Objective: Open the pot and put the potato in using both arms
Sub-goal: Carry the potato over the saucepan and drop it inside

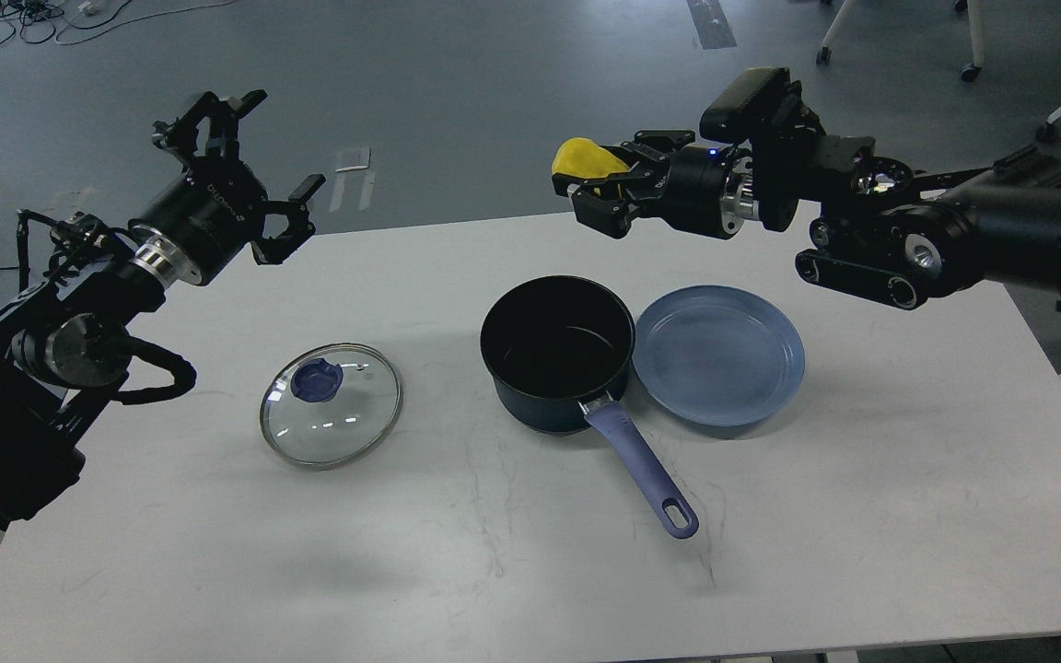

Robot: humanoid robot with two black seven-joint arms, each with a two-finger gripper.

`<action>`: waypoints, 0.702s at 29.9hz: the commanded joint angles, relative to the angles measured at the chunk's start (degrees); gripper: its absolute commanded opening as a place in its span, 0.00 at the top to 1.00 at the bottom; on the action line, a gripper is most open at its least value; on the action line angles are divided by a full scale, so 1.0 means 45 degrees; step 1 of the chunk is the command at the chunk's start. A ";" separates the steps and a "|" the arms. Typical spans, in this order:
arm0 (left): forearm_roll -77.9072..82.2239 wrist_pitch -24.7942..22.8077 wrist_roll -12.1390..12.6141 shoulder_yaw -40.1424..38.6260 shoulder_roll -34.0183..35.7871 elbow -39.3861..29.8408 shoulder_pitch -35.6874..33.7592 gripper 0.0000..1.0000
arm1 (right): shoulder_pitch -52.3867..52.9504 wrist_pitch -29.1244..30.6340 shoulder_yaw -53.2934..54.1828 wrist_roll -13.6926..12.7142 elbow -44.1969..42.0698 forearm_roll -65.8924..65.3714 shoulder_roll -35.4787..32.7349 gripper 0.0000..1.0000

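Observation:
The dark navy pot (556,354) stands open at the table's middle, its lavender handle (643,469) pointing toward the front right. Its glass lid (332,403) with a blue knob lies flat on the table to the left. My right gripper (586,180) is shut on the yellow potato (584,158) and holds it high, above and just behind the pot. My left gripper (250,175) is open and empty, raised over the table's far left edge.
A flat light-blue plate (719,354) lies right of the pot, touching its side. The white table (862,516) reaches to the front and right. Chair legs on castors stand on the grey floor at the far right.

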 commanded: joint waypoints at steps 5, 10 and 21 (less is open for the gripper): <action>0.0000 0.0001 0.0002 0.0001 -0.0040 0.0001 0.0002 0.02 | -0.0108 0.0000 -0.0391 -0.0012 -0.0634 0.0110 0.1500 0.72; -0.0020 -0.0057 0.0021 -0.0018 0.0018 0.0001 0.0002 0.02 | -0.0226 0.0040 -0.0430 -0.0012 -0.1007 0.0149 0.2049 0.72; 0.0000 -0.0116 0.0002 0.0001 0.0077 0.0001 0.0002 0.02 | -0.0870 -0.0117 -0.1055 0.0008 -0.0851 0.0305 0.1894 0.54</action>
